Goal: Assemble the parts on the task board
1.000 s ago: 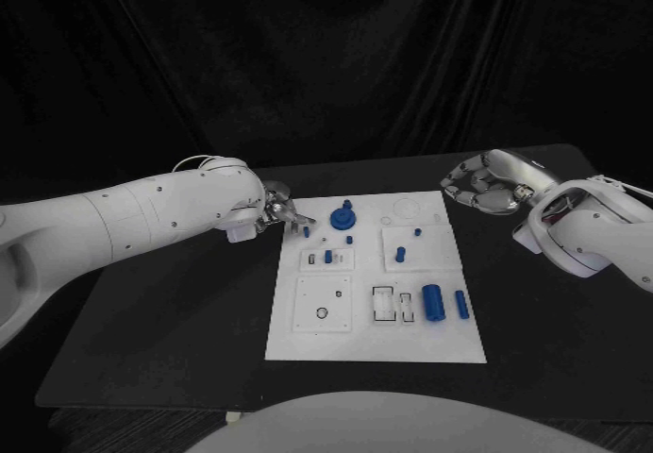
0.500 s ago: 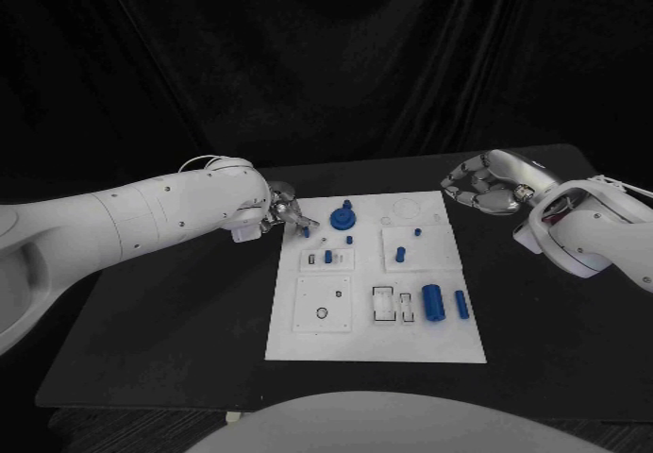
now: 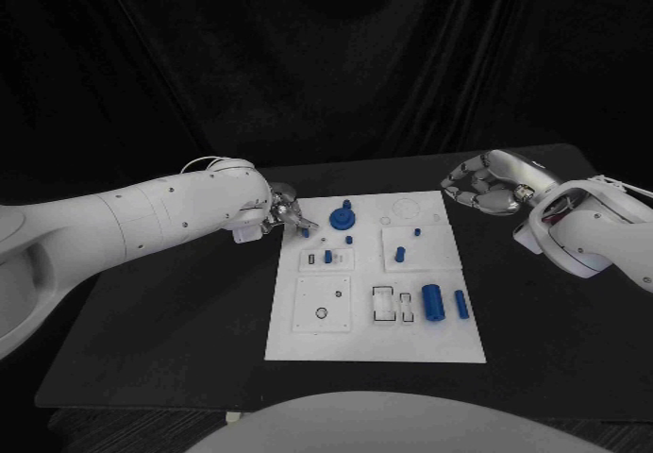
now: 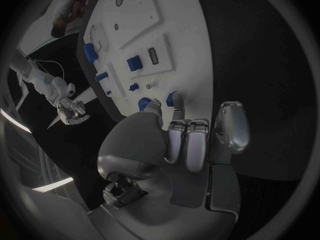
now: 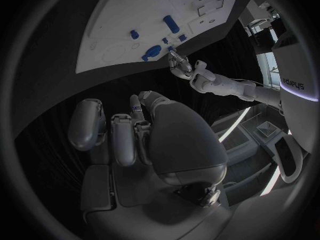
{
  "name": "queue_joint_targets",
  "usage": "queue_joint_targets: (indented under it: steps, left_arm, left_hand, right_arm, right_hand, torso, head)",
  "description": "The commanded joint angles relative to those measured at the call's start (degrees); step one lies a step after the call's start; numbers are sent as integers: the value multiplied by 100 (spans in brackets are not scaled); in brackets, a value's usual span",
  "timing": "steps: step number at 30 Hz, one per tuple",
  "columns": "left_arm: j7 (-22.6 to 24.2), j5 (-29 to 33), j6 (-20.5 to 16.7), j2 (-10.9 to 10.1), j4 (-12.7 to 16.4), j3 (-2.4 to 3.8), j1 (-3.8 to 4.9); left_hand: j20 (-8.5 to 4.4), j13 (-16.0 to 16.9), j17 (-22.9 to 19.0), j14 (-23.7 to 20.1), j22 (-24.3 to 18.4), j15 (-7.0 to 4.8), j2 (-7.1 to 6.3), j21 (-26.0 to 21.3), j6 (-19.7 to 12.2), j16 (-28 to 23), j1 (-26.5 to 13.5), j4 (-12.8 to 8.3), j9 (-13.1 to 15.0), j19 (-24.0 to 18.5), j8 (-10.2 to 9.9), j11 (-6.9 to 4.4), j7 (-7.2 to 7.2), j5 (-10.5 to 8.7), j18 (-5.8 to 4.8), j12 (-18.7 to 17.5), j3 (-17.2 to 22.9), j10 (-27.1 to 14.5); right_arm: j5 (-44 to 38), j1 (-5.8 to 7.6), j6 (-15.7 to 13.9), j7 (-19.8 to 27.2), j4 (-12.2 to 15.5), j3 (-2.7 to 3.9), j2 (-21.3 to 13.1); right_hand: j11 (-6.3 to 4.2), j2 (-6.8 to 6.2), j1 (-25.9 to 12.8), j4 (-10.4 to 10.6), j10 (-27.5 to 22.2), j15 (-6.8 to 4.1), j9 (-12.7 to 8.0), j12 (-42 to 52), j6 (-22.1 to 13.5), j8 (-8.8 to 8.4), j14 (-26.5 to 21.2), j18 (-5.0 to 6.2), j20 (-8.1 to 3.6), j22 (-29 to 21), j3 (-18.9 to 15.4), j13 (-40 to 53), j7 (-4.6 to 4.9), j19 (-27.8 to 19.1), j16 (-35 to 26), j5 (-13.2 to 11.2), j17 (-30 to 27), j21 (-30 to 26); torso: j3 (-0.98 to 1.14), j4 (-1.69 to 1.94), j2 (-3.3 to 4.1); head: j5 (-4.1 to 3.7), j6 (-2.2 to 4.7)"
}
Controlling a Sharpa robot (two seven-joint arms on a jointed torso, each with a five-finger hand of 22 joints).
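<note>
Tabletop [image 3: 177, 330]: black, carrying the white board [image 3: 375, 344] at its middle, long side running away from the robot.

Left arm [image 3: 123, 222]: white, reaching in over the tabletop to the board's far left corner.

Right arm [image 3: 592, 236]: white, off the board's far right side.

Right hand [image 3: 483, 184]: silver, beside the board's far right corner, apart from it; fingers curled inward, nothing seen in them.

Left hand [image 3: 282, 212]: silver, at the board's far left edge. In the left wrist view the other fingers are curled, only the thumb and index finger extended toward the board, tips close to a small blue peg [image 4: 175, 98]; whether they touch or pinch it cannot be told.

Round part [image 3: 342, 220]: blue, with a knob on top, standing at the board's far end just beside the left hand.

Cylinder [image 3: 433, 302]: blue, lying near the board's right edge, toward the near half.

Slim cylinder [image 3: 461, 303]: blue, just beside the larger one, nearer the edge.

Small peg [image 3: 400, 253]: blue, upright in the middle right panel.

Ring [image 3: 321, 312]: small, dark, on the near left panel.
</note>
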Motion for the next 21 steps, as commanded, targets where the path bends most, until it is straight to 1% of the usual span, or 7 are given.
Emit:
queue_joint_targets:
  steps: [1, 2, 3, 7, 12, 16, 21]
  left_arm:
    - [121, -21, 76, 14, -15, 5, -15]
    - [126, -21, 73, 16, -19, 5, -16]
    - [130, -21, 71, 17, -23, 5, -17]
    - [152, -21, 65, 22, -30, 5, -19]
    - [182, -21, 57, 24, -32, 5, -21]
    - [207, -21, 43, 24, -33, 5, -22]
    - [235, -21, 5, 15, -19, 5, -23]
  left_hand:
    - [-4, 1324, 1509, 595, 962, 22, 3, -40, 18, 15, 128, -29, -15, -48, -50, 26, -18, 241, 19, -45, 100, 386]
    - [-5, 1323, 1509, 595, 962, 21, 2, -40, 20, 15, 139, -32, -16, -49, -55, 26, -19, 268, 19, -46, 110, 385]
    - [-9, 1319, 1509, 595, 959, 16, -5, -51, 17, 15, 223, -70, -21, -59, -80, 17, -28, 447, 22, -52, 175, 380]
    - [-20, 1312, 1509, 595, 954, 6, -16, -67, 13, 15, 386, -132, -30, -74, -125, 2, -45, 631, 26, -64, 361, 369]
    - [-31, 1309, 1509, 595, 951, -4, -125, -75, 14, 15, 524, -183, -31, -84, -174, -7, -51, 925, 28, -72, 677, 361]
    - [-38, 1301, 1509, 595, 949, -8, -230, -83, 12, 15, 589, -209, -20, -95, -200, -11, -55, 993, 29, -86, 990, 349]
    - [-31, 1283, 1492, 583, 941, -5, -485, -106, 9, 9, 530, -199, 19, -121, -228, 2, -46, 1044, 31, -114, 1603, 325]
  right_arm:
    - [-8, -13, 17, -66, 16, 5, -13]
    - [-8, -13, 17, -67, 16, 5, -15]
    - [-8, -13, 18, -67, 17, 5, -16]
    - [-8, -13, 17, -68, 22, 5, -23]
    - [-8, -13, 20, -70, 23, 5, -28]
    - [-8, -13, 23, -71, 23, 5, -30]
    - [-8, -13, 35, -76, 23, 5, -30]
  right_hand:
    - [17, 16, 16, -8, 360, 48, 10, -34, 37, 18, 300, 54, -4, 803, 16, 1102, -4, -33, -23, 28, 98, -16]
    - [17, 16, 16, -8, 360, 48, 10, -34, 37, 18, 300, 54, -4, 803, 16, 1102, -4, -33, -23, 28, 98, -16]
    - [17, 16, 16, -8, 360, 48, 10, -34, 37, 18, 300, 54, -4, 803, 16, 1102, -4, -33, -23, 28, 98, -16]
    - [13, 15, 10, -26, 355, 43, 11, -38, 45, 22, 299, 58, -7, 798, 26, 1092, -7, -35, -30, 29, 86, -41]
    - [13, 15, 10, -26, 355, 43, 11, -38, 45, 22, 299, 58, -7, 798, 26, 1092, -7, -35, -30, 29, 86, -41]
    - [13, 15, 10, -26, 355, 43, 11, -38, 45, 22, 299, 58, -7, 798, 26, 1092, -7, -35, -30, 29, 86, -41]
    - [13, 15, 10, -26, 355, 43, 11, -38, 45, 22, 299, 58, -7, 798, 26, 1092, -7, -35, -30, 29, 86, -41]
  torso:
    - [-4, 1, 1]
    - [-4, 1, 2]
    - [-3, 2, 1]
    - [-4, 1, 0]
    - [-1, 1, 0]
    - [-2, 1, -3]
    - [-3, 1, -4]
  head:
    - [1, 1]
    - [2, 1]
    - [3, 1]
    - [2, 1]
    - [9, 1]
    - [12, 1]
    - [18, 1]
